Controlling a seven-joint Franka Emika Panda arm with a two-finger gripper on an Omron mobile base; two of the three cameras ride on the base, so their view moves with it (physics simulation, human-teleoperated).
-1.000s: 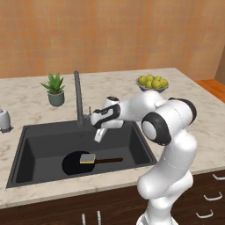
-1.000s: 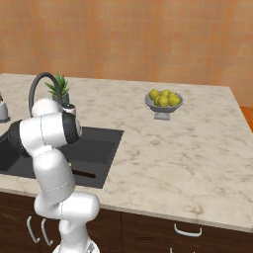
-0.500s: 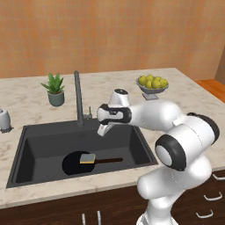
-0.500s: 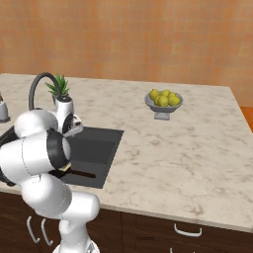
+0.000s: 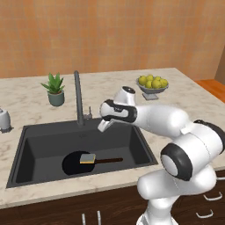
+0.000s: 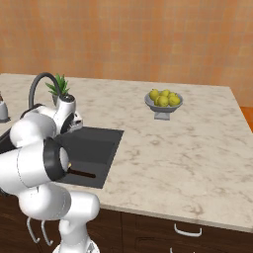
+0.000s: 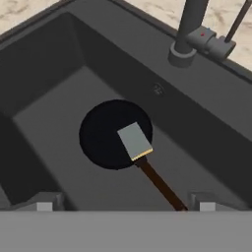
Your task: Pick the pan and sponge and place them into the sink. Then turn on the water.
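Observation:
The black pan (image 5: 74, 163) lies on the floor of the dark sink (image 5: 39, 140), its thin handle (image 5: 110, 160) pointing right. The sponge (image 5: 88, 158) rests grey face up on the pan's right edge, where the handle starts. In the hand view the pan (image 7: 108, 135) and the sponge (image 7: 134, 141) lie straight below. My gripper (image 5: 104, 126) hangs open and empty over the back of the basin, just right of the tall dark faucet (image 5: 78, 99) and its small lever (image 5: 89, 113). No water runs. The faucet's base (image 7: 189, 34) is at the top right of the hand view.
A potted plant (image 5: 55, 88) stands on the counter behind the sink, a bowl of lemons (image 5: 152, 84) at the back right, and a white soap dispenser (image 5: 4, 118) at the far left. Beige marble counter (image 6: 173, 148) stretches to the right of the basin.
The arm's elbow has swung right and toward the camera. The hand has drifted slightly right and up beside the faucet. The jaws have stayed open; pan and sponge have not moved.

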